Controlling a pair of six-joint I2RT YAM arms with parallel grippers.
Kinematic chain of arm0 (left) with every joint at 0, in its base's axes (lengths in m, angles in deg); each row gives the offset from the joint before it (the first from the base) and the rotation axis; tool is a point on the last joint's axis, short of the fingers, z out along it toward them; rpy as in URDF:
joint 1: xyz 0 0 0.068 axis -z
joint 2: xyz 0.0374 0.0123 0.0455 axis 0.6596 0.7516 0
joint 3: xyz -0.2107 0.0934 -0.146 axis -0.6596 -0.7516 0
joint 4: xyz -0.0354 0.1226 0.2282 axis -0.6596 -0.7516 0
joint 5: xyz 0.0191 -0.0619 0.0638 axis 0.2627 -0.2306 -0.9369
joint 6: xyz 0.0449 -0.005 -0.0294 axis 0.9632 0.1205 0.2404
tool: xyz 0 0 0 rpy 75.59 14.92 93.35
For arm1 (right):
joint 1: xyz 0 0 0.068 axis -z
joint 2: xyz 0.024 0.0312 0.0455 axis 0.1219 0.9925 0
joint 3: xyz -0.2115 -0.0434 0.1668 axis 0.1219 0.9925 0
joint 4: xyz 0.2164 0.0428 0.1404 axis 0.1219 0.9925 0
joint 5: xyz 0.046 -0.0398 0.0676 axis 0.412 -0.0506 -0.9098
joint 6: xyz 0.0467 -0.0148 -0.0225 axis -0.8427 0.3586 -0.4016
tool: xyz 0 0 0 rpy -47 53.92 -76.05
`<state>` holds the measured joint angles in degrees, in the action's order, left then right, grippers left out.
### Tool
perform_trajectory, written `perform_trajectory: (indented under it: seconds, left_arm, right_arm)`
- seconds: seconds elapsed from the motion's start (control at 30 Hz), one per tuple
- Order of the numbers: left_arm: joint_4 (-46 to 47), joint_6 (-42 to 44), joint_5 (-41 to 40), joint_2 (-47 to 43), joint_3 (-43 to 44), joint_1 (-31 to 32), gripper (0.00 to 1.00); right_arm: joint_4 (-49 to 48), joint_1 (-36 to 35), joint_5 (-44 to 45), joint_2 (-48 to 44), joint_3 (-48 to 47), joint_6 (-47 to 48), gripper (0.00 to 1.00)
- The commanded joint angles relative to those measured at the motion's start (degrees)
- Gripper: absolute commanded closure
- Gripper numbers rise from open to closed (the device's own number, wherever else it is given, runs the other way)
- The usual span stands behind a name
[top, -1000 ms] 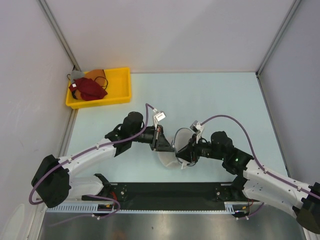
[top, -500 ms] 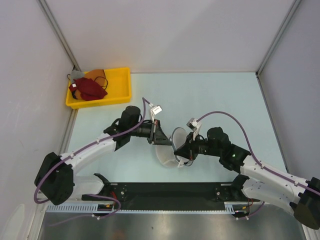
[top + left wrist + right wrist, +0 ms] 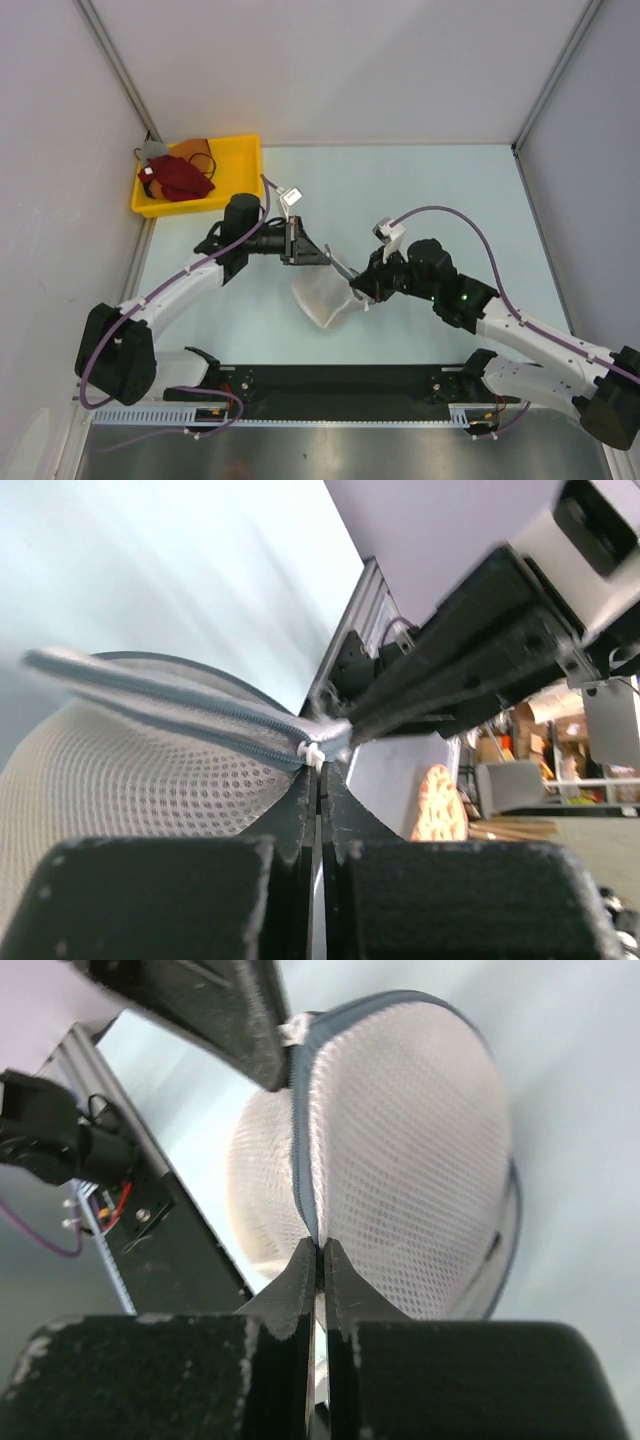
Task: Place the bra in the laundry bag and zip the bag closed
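Looking down from above, the left gripper is drawing away toward 10 o'clock. A second ago it was sitting almost against the right gripper, and now the two are standing apart. The laundry bag is stretching out between them over the table. Off at 10 o'clock, the yellow bin is keeping its red garments just as before.

In the left wrist view, the left gripper is pressing its fingers together with no gap, nipping the small white zip pull. The grey zip is running off toward 9 o'clock with its teeth looking meshed, and white mesh is lying beneath it. A dark finger of the right gripper is reaching in from 2 o'clock to the same corner.

In the right wrist view, the right gripper is likewise pinching tight, its fingers clamping the zip seam at the bag's rim. The zip is climbing toward 12 o'clock, where a left finger is waiting. The mesh dome is bulging toward 2 o'clock. No fabric is showing through it, so I cannot tell whether the bra is inside.

To my eye, the widening gap means the slider is being dragged along while the right side anchors the bag. The closing step seems to be under way, though I cannot tell how much of the zip is still gaping.
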<state>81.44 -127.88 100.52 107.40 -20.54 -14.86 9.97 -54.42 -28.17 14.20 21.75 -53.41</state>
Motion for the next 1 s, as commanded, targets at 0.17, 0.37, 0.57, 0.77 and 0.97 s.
perform_trajectory:
  seconds: [0.17,0.37,0.57,0.77,0.97]
  left_arm:
    - [8.53,-1.35,-4.23,-12.99,-10.95,-2.16,1.00]
    - [21.26,-10.57,-11.41,-17.13,-19.75,2.67,1.00]
    - [26.63,-12.42,-16.35,-12.48,-18.53,10.14,1.00]
    - [31.39,-14.45,-18.99,-8.70,-17.91,14.88,1.00]
    - [34.55,-15.42,-21.80,-5.80,-17.65,20.07,1.00]
  right_arm:
    - [-4.51,12.08,7.44,18.56,-15.14,9.69,1.00]
    - [-2.72,12.26,5.67,29.83,-25.42,10.34,0.98]
    - [11.80,12.26,8.13,28.80,-24.04,-1.07,0.73]
    - [27.01,13.14,13.41,16.24,-20.61,-12.33,0.42]
    - [25.28,16.57,2.18,1.13,-8.41,-33.06,0.27]
